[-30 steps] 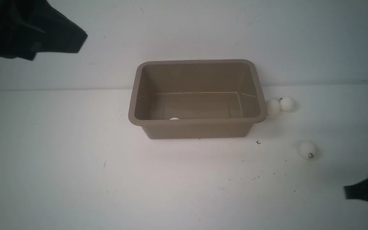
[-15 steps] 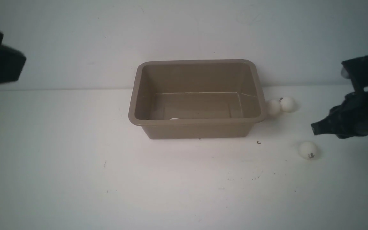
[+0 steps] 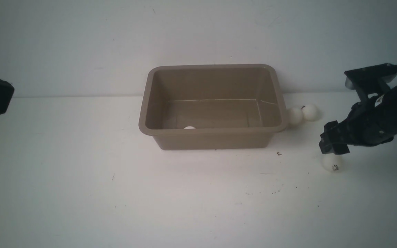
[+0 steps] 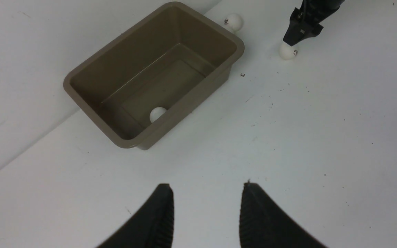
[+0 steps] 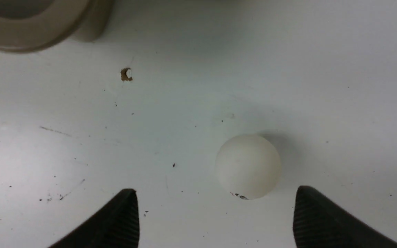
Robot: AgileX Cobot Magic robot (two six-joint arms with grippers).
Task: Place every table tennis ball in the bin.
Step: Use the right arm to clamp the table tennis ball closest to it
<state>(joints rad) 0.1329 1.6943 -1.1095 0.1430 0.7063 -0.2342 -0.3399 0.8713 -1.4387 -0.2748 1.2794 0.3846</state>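
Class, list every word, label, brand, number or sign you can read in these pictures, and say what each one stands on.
No text is readable anywhere.
nearest ball: a dark printed mark, too small and blurred to read.
rear ball, the outer of the two beside the bin: a dark mark, also unreadable.
The bin itself shows no lettering.

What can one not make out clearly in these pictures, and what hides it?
- Front view: the bin hides, with its near wall, all but the top of the ball inside.
- Left wrist view: the bin's corner hides the side ball nearest it.
- All views: the print on the ball before the right gripper is too small or turned away to read; the right gripper does not cover it.
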